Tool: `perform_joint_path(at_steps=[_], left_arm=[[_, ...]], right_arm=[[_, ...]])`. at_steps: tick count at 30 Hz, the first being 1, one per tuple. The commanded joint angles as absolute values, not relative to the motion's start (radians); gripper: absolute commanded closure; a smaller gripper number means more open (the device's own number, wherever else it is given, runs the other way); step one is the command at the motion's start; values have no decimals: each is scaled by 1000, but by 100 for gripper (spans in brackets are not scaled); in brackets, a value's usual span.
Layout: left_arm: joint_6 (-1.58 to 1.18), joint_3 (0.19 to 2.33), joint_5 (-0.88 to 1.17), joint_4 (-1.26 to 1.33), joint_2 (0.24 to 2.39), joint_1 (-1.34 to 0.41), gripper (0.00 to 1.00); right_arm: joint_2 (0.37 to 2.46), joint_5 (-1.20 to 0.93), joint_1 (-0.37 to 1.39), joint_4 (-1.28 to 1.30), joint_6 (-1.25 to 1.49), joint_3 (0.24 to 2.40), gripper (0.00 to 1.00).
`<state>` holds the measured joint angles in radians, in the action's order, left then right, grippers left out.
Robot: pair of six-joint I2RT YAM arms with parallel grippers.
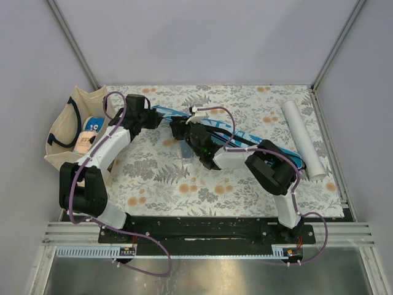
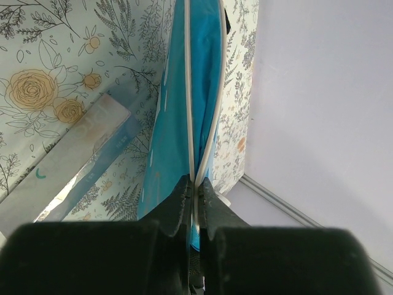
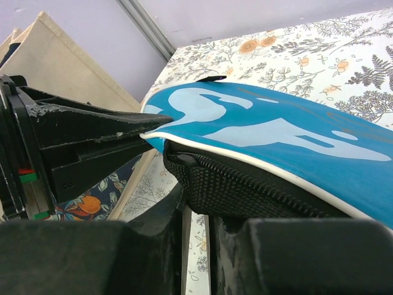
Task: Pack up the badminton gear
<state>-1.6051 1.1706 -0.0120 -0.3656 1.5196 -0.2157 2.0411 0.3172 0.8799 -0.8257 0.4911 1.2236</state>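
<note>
- Item: blue cover (image 2: 196, 74), white-piped, with a black zip edging. It lies on the floral bench (image 1: 159, 184) near the middle. In the top view its long axis runs from 10 o'clock to 4 o'clock. The 10 o'clock end is held between the two grippers. The rest is largely hidden under the right arm.
- Item: long white tube (image 1: 302, 140), lying flat toward the 3 o'clock side of the bench. Its long axis runs about 11 to 5 o'clock. It is well apart from the cover's held end but the cover's 4 o'clock end touches it.
- Left gripper (image 2: 194, 184): jaws pressed together on the cover's white piping at its 10 o'clock end, with the blue panel running straight away from the tips.
- Right gripper (image 3: 196, 212): jaws nearly together, a narrow slit showing between them. The black zip edging rests on the tips, just beside the left gripper. Whether it is actually pinched cannot be told.
- Left arm: base at 7 o'clock, elbow folded near the bench's 9 o'clock edge, forearm angled toward 1 o'clock.
- Right arm: base at 5 o'clock, elbow bent, forearm laid low along the cover toward 10 o'clock.
- Other: canvas tote bag (image 1: 58, 126), at the 9 o'clock edge, beside the left arm.
</note>
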Motion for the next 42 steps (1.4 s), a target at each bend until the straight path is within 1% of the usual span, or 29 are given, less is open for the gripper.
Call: perform_joint_path(at_steps=[1, 2, 4, 9, 15, 19, 21, 22, 23, 24, 27, 34, 42], left_arm=[[-1611, 1206, 5, -382, 1486, -227, 100], [-1611, 1203, 5, -382, 1489, -229, 100], [-1609, 1204, 5, -380, 1490, -229, 100], [-1611, 1195, 5, -376, 1494, -230, 100], [-1614, 1195, 5, -365, 1494, -230, 100], [-1614, 1193, 5, -368, 1493, -229, 100], [-1620, 1192, 6, -368, 1493, -229, 100], [-1620, 1190, 11, -368, 1494, -230, 100], [-1620, 1190, 12, -368, 1494, -230, 100], [-1621, 1190, 12, -368, 1491, -229, 100], [-1621, 1192, 3, -368, 1483, -229, 100], [-1608, 1230, -74, -361, 1479, -230, 100], [-1571, 1272, -129, -360, 1470, -230, 100]], right_arm=[[2037, 361, 877, -954, 482, 1261, 78], [2036, 353, 877, -965, 479, 1262, 75], [2033, 339, 877, -962, 474, 1266, 73], [2033, 345, 876, -959, 463, 1275, 73], [2031, 307, 877, -988, 460, 1272, 84], [2029, 267, 877, -1002, 439, 1259, 87], [2025, 270, 877, -1011, 433, 1252, 90], [2025, 271, 877, -1009, 430, 1253, 92], [2023, 275, 877, -1006, 430, 1255, 98], [2020, 278, 877, -1005, 426, 1253, 100], [2005, 304, 877, -985, 437, 1240, 100], [1924, 431, 873, -810, 448, 1126, 100], [1838, 436, 845, -805, 410, 970, 100]])
